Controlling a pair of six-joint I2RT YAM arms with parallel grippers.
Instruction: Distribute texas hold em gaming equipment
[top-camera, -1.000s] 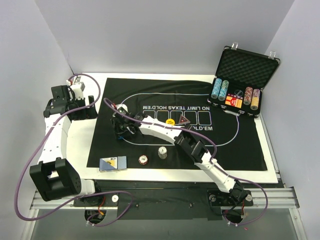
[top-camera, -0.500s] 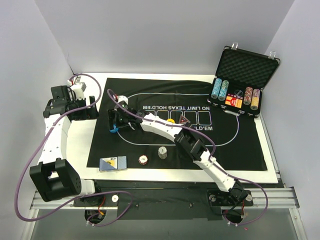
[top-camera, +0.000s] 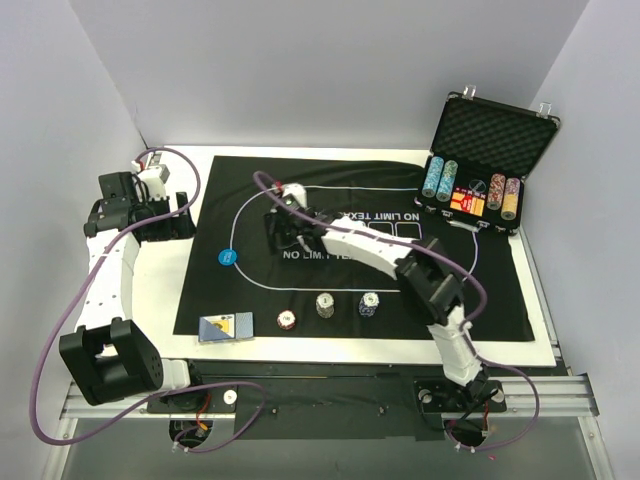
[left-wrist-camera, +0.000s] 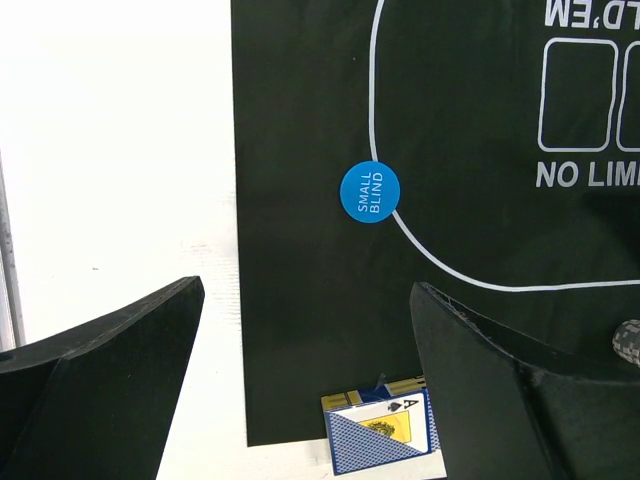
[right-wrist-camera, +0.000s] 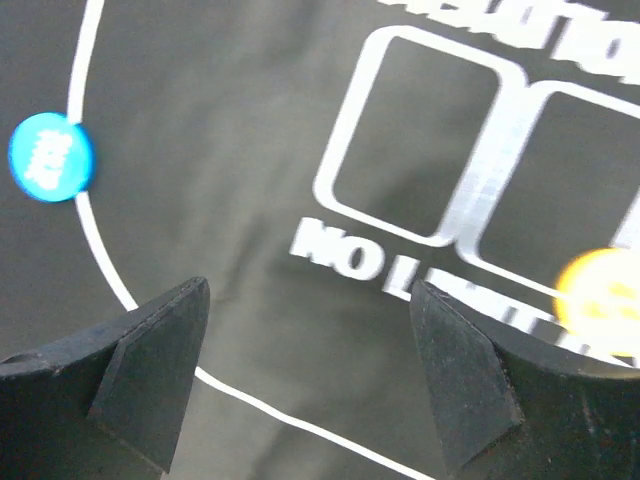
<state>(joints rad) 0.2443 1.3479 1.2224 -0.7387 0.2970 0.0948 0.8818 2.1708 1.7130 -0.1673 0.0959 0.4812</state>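
My right tool (right-wrist-camera: 308, 290) is apart and holds nothing; my left tool (left-wrist-camera: 305, 290) is apart too. If I swing low, I could knock the yellow disc (right-wrist-camera: 600, 300) away.

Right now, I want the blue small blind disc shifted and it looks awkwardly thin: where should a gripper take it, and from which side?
Probably by its rim, from straight above. The blue disc lies flat on the mat, too thin for a sideways approach, and nothing crowds it. Pinch across the circle, one finger on each opposite edge.
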